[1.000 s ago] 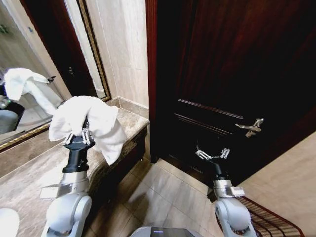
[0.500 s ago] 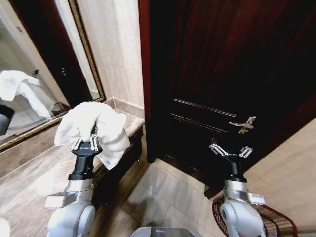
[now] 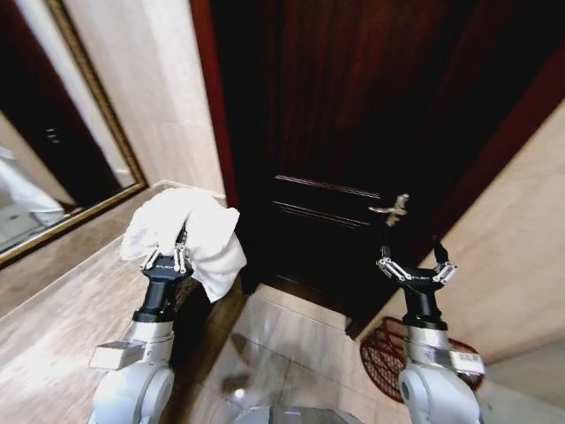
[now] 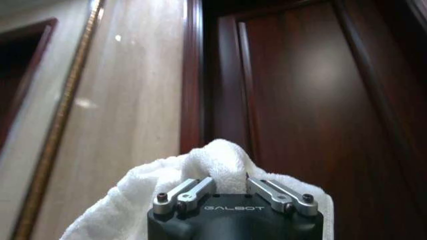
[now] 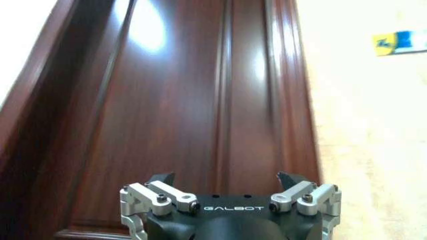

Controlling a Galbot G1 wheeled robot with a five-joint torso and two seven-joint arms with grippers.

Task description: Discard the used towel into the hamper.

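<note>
Left gripper (image 3: 168, 258), centre-left of the head view, is clamped on the white towel (image 3: 190, 237), which drapes over its fingers. Right gripper (image 3: 415, 269) stands at lower right, claws spread wide and empty, before the dark wooden door (image 3: 353, 115). The hamper (image 3: 381, 358) sits on the floor at lower right, just beside the right arm.

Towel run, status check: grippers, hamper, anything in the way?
Left gripper shut on white towel, held up. Right gripper open, empty, above the hamper on the floor by the dark door. Nothing blocking.
</note>
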